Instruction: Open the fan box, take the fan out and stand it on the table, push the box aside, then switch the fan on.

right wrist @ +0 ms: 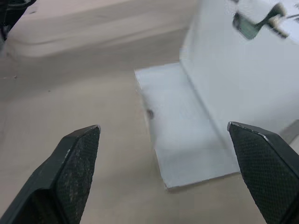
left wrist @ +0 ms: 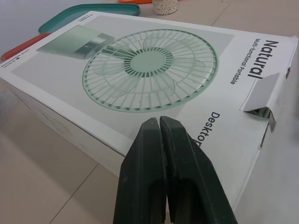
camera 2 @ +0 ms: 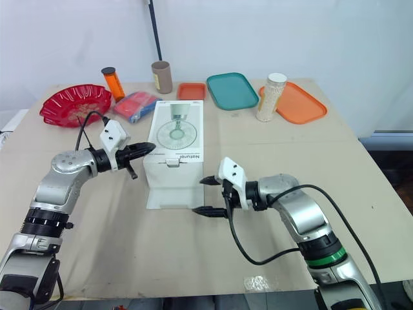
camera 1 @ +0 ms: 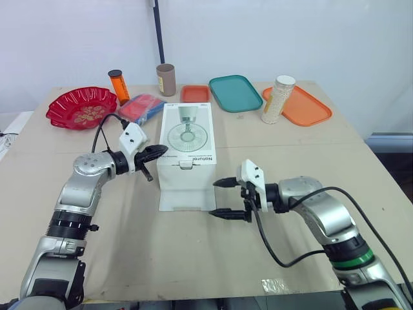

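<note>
Fan box (camera 1: 187,139): lies flat at mid-table, printed fan face upward; fan judged to be inside, not yet removed.
Front flap (camera 1: 187,197): spread on the table (camera 1: 193,258) toward the robot, so opening appears begun.
Left gripper (camera 1: 161,151): fingers pressed shut, empty; tip at the box's upper left edge, contact uncertain. Probably placed to brace the box.
Right gripper (camera 1: 215,197): fingers spread wide, empty; low, just beside the flap's right corner, seemingly lined up to work the near end.
Red bowl (camera 1: 82,107), teal tray (camera 1: 235,93), orange tray (camera 1: 303,106): well behind the box, leaving side room for pushing it away.
</note>
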Controlling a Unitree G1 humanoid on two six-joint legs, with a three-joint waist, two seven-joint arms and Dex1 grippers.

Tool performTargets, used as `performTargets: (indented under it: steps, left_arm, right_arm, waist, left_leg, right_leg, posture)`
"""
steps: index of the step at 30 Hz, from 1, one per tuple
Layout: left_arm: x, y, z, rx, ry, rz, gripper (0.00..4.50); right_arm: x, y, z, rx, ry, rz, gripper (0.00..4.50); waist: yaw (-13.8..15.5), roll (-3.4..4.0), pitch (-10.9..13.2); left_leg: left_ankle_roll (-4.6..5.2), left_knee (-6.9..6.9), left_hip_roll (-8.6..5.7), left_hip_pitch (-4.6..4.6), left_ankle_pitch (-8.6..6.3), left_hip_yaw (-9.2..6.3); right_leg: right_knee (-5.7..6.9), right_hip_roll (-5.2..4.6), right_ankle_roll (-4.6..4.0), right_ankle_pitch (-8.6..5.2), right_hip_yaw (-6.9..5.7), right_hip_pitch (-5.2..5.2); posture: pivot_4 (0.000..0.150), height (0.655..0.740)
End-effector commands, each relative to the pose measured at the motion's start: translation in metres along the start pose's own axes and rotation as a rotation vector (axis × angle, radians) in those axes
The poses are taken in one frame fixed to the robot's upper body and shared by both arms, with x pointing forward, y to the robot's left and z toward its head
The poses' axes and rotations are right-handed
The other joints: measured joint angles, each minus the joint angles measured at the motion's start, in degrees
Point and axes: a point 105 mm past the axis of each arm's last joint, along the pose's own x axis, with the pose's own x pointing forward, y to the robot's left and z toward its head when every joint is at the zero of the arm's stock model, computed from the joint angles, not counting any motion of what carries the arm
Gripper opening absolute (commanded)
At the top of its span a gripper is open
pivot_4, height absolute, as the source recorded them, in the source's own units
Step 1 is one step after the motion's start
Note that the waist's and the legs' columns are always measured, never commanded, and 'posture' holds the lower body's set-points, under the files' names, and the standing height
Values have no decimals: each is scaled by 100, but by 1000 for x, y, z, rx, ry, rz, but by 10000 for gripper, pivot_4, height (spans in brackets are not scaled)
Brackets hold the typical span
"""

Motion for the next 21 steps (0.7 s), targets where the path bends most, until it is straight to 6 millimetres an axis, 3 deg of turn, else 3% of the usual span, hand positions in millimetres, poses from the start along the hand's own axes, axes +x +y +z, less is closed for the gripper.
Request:
performTargets:
  steps: [1,6,10,16,21]
  left_arm:
    - [-4,10,-2,19,23,39,1308]
    - [-3,10,0,25,16,27,1308]
    - [-3,8,0,26,14,22,1308]
    - [-4,8,-3,28,21,29,1308]
    - [-8,10,-8,27,36,39,1308]
  right_arm:
    - [0,12,-2,-38,18,51,45000]
    - [-4,-19,-19,4,79,-129,45000]
    - [-1,-33,-18,5,74,-190,45000]
    - [9,-28,-8,-17,35,-144,45000]
    - [8,-4,10,-58,-35,-14,45000]
  waist:
    - [-2,-1,-1]
    - [-4,-1,-1]
    - [-3,-1,-1]
    - [-3,-1,-1]
    - [-4,-1,-1]
  left_leg:
    - [0,1,0,0,0,1]
    - [-1,3,0,2,0,2]
    - [-1,1,0,2,1,1]
    - [-1,0,0,1,0,0]
    - [-1,0,1,1,0,0]
  right_leg:
    - [0,0,0,0,1,0]
    - [0,0,0,0,1,2]
    - [0,0,0,0,0,0]
    - [0,0,0,0,0,0]
    - [0,0,0,0,0,0]
  posture:
    - [1500,7400]
    - [1500,7400]
    - [1500,7400]
    - [1500,7400]
    - [1500,7400]
